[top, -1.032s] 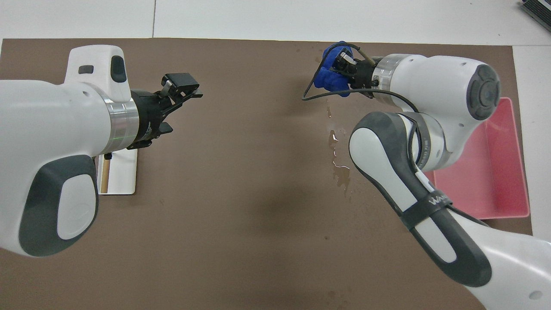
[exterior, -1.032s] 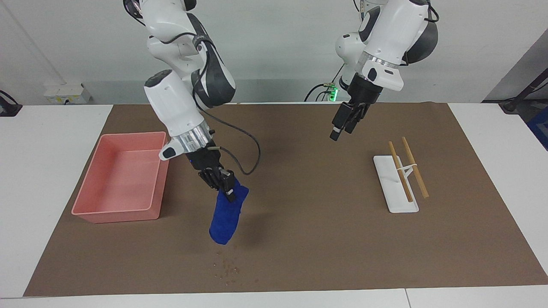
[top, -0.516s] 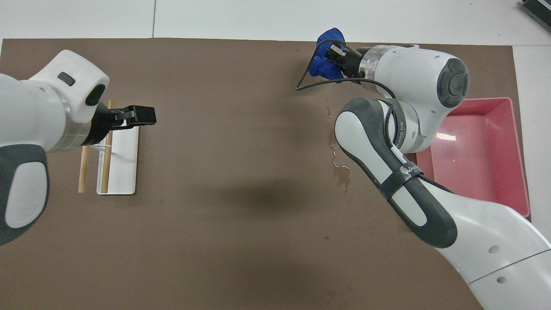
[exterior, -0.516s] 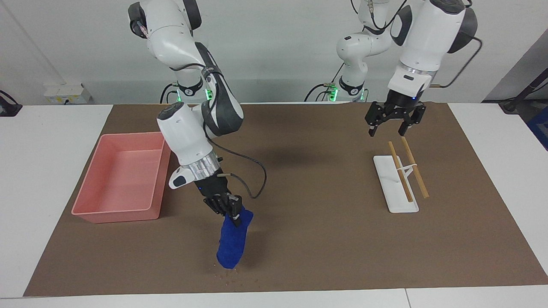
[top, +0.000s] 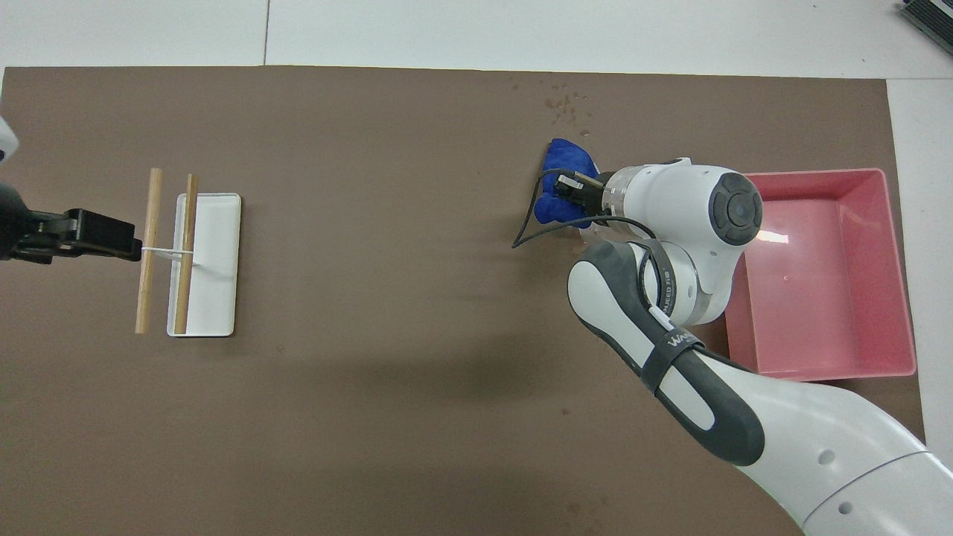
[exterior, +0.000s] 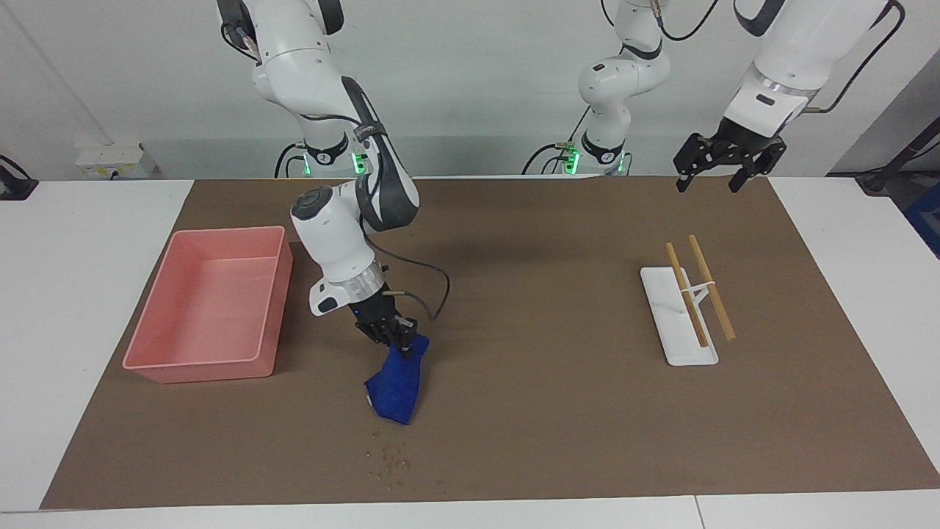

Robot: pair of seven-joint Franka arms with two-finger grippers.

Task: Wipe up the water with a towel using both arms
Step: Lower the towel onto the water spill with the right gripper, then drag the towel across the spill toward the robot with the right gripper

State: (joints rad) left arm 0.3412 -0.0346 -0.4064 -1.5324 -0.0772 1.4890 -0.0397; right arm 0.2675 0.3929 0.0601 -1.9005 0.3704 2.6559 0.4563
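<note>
My right gripper (exterior: 400,339) is shut on the top corner of the deep-blue towel (exterior: 395,382). The towel hangs down, and its lower end rests on the brown mat beside the pink tray (exterior: 198,364). In the overhead view the towel (top: 560,160) sticks out past the right gripper (top: 569,186). Small water drops (exterior: 393,463) lie on the mat, farther from the robots than the towel; they also show in the overhead view (top: 566,104). My left gripper (exterior: 705,184) is open and empty, raised high over the mat's edge at the left arm's end, and shows at the overhead view's edge (top: 112,238).
A white rest (exterior: 672,316) with two wooden chopsticks (exterior: 711,286) across it lies toward the left arm's end. The pink tray (top: 819,368) has nothing in it. My right arm's elbow hangs over the mat beside the tray.
My right gripper has pulled the towel back toward the robots and lowered it onto the mat, uncovering the drops. My left arm has swung up and away to its own end of the table.
</note>
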